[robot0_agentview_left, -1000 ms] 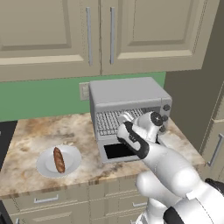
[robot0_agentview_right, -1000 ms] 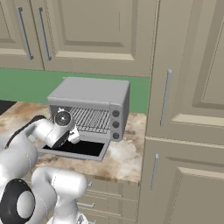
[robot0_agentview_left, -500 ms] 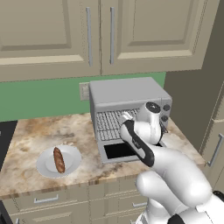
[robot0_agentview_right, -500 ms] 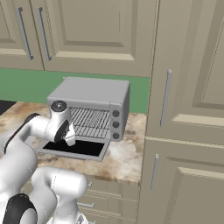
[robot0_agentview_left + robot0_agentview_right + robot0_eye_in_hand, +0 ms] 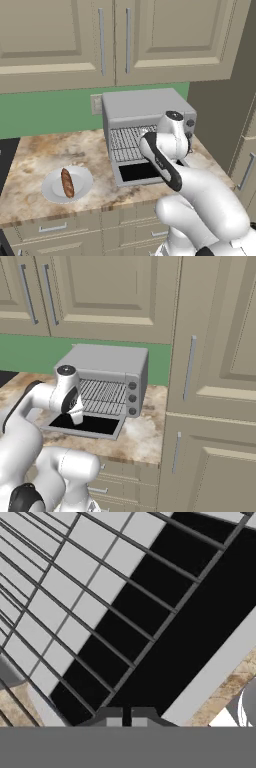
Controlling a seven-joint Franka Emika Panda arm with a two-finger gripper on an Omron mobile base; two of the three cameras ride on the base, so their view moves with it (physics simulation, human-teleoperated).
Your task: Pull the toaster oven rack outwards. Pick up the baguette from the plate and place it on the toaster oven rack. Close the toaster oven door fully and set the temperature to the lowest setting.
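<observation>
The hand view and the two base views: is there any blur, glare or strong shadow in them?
Hand view: the toaster oven rack bars are sharp, and the black glass of the toaster oven door shows no glare. Left base view: flat even light, with hardly any shadow under the plate or the baguette. Right base view: no blur; the toaster oven is evenly lit.

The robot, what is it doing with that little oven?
The gripper, its fingers pressed shut, hangs over the toaster oven rack, just above the open toaster oven door. The door lies flat on the counter in front of the toaster oven. The rack's front bars reach out over the door's black glass. The baguette is on its plate, off to the left.
</observation>
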